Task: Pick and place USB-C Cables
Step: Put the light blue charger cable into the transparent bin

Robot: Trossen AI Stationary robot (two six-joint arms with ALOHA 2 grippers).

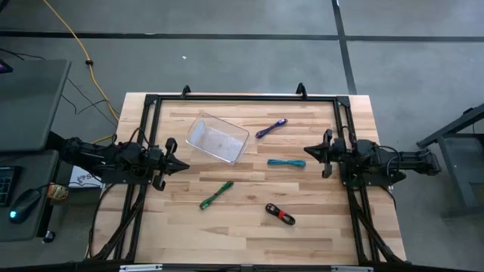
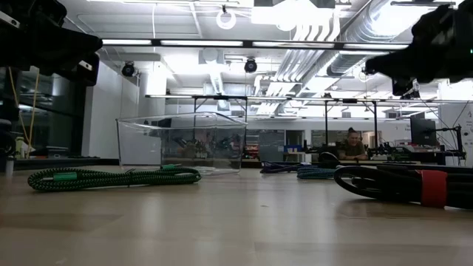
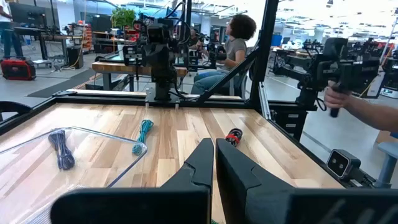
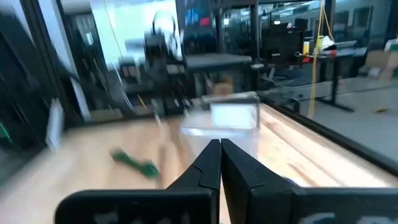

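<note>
Big open workshop: grey concrete floor (image 1: 249,60) crossed by dark seams, with a yellow cord (image 1: 82,53) trailing over it. White ducts and pipes (image 2: 325,33) run along the ceiling between strip lights. Someone's sitting at a bench (image 2: 353,144) way back, and there's a leafy plant (image 3: 126,15).

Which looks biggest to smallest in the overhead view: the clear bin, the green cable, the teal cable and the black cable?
1. Clear bin, clearly largest.
2. Green cable and teal cable: they look about alike, so unranked.
3. Black cable, the shortest bundle, though thicker.
</note>
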